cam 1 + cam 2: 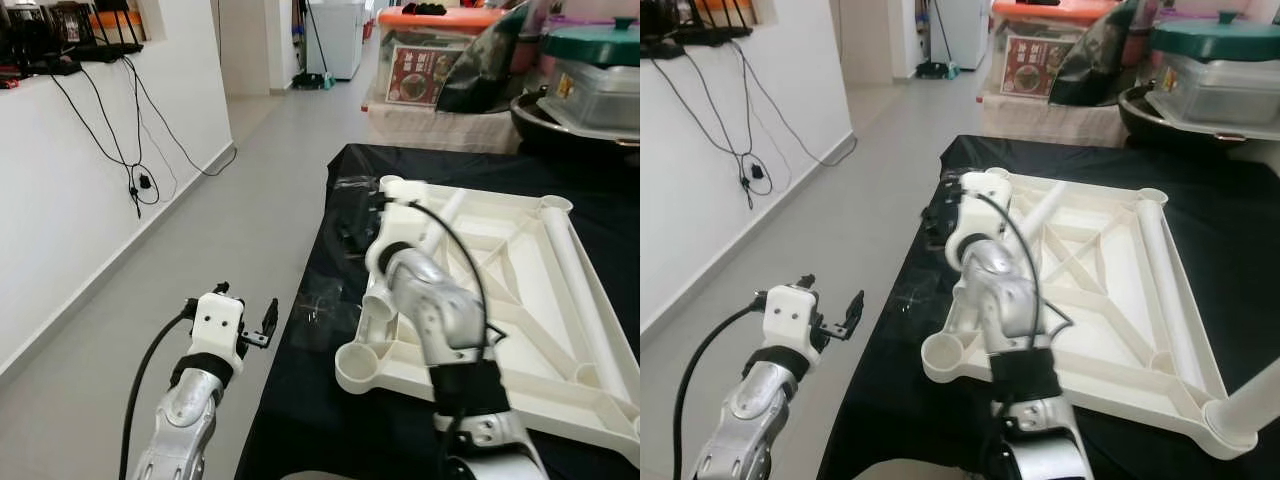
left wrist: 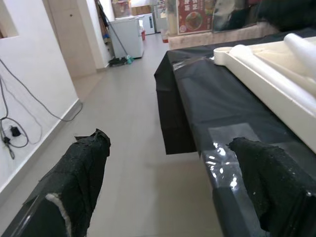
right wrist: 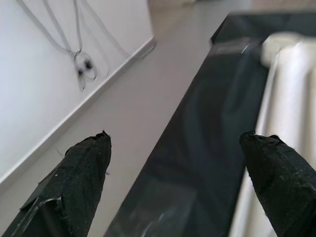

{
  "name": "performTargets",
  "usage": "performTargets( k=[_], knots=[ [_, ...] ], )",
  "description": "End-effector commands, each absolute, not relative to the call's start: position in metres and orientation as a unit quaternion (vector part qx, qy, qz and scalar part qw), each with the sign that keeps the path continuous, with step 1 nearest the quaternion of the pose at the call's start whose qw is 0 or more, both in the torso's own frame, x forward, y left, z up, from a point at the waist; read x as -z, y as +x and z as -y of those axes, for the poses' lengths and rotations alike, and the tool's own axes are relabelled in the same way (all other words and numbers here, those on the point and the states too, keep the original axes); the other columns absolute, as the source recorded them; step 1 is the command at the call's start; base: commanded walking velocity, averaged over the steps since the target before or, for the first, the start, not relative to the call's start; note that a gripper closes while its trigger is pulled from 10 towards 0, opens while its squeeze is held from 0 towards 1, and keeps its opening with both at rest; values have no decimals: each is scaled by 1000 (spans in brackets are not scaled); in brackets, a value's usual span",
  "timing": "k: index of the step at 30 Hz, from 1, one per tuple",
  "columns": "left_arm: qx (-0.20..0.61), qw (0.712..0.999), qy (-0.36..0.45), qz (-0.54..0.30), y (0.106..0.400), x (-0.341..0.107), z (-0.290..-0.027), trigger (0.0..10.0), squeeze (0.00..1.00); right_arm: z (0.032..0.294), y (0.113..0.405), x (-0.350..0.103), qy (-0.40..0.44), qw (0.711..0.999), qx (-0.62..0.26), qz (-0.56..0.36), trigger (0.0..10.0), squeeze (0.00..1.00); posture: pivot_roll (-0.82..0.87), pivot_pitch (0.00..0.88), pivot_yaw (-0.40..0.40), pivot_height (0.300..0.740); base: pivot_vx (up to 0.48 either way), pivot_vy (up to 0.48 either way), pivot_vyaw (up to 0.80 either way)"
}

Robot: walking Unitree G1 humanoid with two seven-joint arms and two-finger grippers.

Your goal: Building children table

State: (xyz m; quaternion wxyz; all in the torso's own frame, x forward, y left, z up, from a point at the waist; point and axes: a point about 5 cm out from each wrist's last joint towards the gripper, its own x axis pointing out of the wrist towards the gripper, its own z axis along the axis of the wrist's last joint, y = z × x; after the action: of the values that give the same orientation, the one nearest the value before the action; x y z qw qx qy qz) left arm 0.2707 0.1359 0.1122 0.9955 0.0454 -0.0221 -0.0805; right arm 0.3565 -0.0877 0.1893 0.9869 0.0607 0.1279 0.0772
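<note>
A white plastic children's table top (image 1: 520, 345) lies upside down on a table covered in black cloth (image 1: 310, 410). One white tube leg (image 1: 578, 280) rests along its right side, and another leg (image 1: 443, 215) slants across its far part. A round corner socket (image 1: 356, 370) faces me at the near left. My right gripper (image 1: 352, 222) reaches over the top's left edge and is open, over the cloth edge (image 3: 212, 123) next to a white tube (image 3: 294, 84). My left gripper (image 1: 246, 318) hovers open over the floor, left of the table.
Grey floor (image 1: 230, 230) runs along the table's left side to a white wall with hanging black cables (image 1: 135, 180). Behind the table stand an orange-lidded box (image 1: 430, 55) and a green-lidded pot (image 1: 600, 70). A white appliance (image 2: 127, 37) and a broom stand down the corridor.
</note>
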Motion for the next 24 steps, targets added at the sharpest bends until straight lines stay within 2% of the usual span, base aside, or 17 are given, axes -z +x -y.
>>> performTargets(
  k=[1,5,9,15,24],
  knots=[
    [78,995,50,22,272,-111,-136,10000,0,96,360,-182,63,986,-47,-148,10000,0,-7,0,-50,740,0,0,0],
    [67,996,52,20,271,-110,-139,10000,0,121,370,-169,80,980,45,-178,10000,0,0,0,-67,740,0,0,0],
    [65,996,51,21,271,-109,-139,10000,0,128,373,-169,78,979,71,-176,10000,0,1,0,-67,740,0,0,0],
    [65,996,52,23,272,-110,-139,10000,0,125,376,-182,55,985,66,-149,10000,0,-6,0,-60,740,0,0,0],
    [71,996,54,21,273,-109,-136,10000,0,108,367,-148,59,970,47,-233,10000,0,-12,0,-59,740,0,0,0]
  ],
)
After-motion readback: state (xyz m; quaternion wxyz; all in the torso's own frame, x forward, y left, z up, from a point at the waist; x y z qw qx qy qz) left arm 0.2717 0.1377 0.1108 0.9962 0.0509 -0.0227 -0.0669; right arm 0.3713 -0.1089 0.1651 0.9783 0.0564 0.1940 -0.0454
